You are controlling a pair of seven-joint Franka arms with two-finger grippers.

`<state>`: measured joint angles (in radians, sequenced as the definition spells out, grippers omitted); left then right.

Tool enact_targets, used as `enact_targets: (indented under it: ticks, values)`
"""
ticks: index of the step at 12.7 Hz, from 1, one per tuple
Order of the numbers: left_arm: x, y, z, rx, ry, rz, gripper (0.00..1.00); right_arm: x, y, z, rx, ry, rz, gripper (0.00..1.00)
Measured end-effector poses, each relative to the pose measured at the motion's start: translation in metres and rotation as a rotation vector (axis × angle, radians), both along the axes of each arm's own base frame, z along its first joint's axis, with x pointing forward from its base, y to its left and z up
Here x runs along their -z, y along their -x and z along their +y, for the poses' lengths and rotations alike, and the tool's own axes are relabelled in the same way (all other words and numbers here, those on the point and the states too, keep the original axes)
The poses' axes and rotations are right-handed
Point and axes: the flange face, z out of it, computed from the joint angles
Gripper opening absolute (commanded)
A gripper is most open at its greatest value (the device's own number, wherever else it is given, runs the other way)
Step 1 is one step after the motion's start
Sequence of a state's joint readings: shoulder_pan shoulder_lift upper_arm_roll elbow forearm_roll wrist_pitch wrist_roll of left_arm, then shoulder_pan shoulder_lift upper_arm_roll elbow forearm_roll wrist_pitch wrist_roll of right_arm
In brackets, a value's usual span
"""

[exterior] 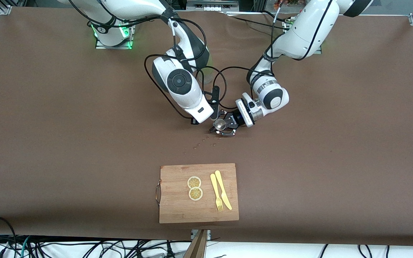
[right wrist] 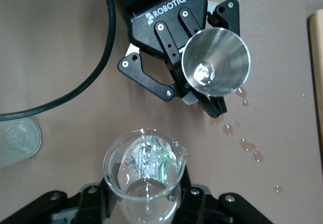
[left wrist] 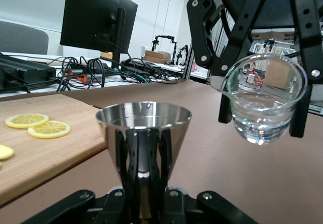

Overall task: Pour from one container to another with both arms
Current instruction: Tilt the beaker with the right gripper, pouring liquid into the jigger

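Here we are mid-bench, both arms meeting over the brown-covered bench (exterior: 48,143). The left tool (exterior: 228,124) is pinching a small polished steel cone-shaped cup (exterior: 220,124), mouth up, low over the bench. The right tool (right wrist: 146,204) is clamped around a clear glass beaker with a pouring lip (right wrist: 145,163), holding water in its bottom and raised just beside the steel cup and above its rim, as the left wrist view shows.

Spilled droplets (right wrist: 250,148) dot the bench beside the cup, so aim matters here. My call: the pour is at hand, and the beaker's lip is not yet over the cup's mouth. Bring that spout above the middle of the steel rim first, then tilt slowly, since the mouth is narrow and a fast tip would likely overshoot. The left arm should hold the cup level and steady.

Nearer the front camera, the wooden cutting board (exterior: 177,211) with two lemon slices (exterior: 194,188), a yellow fork (exterior: 216,191) and a yellow knife (exterior: 223,184) lies well apart.
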<state>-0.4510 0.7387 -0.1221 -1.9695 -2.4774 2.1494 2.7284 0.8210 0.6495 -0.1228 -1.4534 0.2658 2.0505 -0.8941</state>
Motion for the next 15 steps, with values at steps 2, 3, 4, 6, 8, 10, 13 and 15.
enact_targets:
  ticks: [2,3,4,6,8,10,13,15]
  values:
    - [0.001,0.005,-0.006,-0.003,-0.003,0.008,0.0,0.005,0.004,0.004,-0.002,0.013,0.001,0.24]
    - [0.001,0.007,-0.008,0.0,-0.005,0.009,0.0,0.006,0.004,0.003,0.001,0.016,0.003,0.24]
    - [0.002,0.009,-0.01,0.001,-0.007,0.011,0.0,0.007,0.002,0.0,0.006,0.02,0.005,0.24]
    - [0.002,0.011,-0.012,0.004,-0.009,0.013,0.0,0.007,-0.004,-0.008,0.019,0.031,0.008,0.24]
    - [0.003,0.012,-0.012,0.004,-0.011,0.014,0.0,0.005,-0.012,-0.017,0.035,0.041,0.006,0.24]
    - [0.004,0.014,-0.013,0.001,-0.019,0.016,0.0,-0.005,-0.019,-0.02,0.042,0.039,-0.001,0.24]
    - [0.007,0.019,-0.018,0.008,-0.043,0.007,0.0,-0.022,-0.027,-0.02,0.047,0.037,-0.009,0.24]
    - [0.007,0.022,-0.023,0.01,-0.046,0.005,0.0,-0.026,-0.03,-0.018,0.047,0.038,-0.016,0.24]
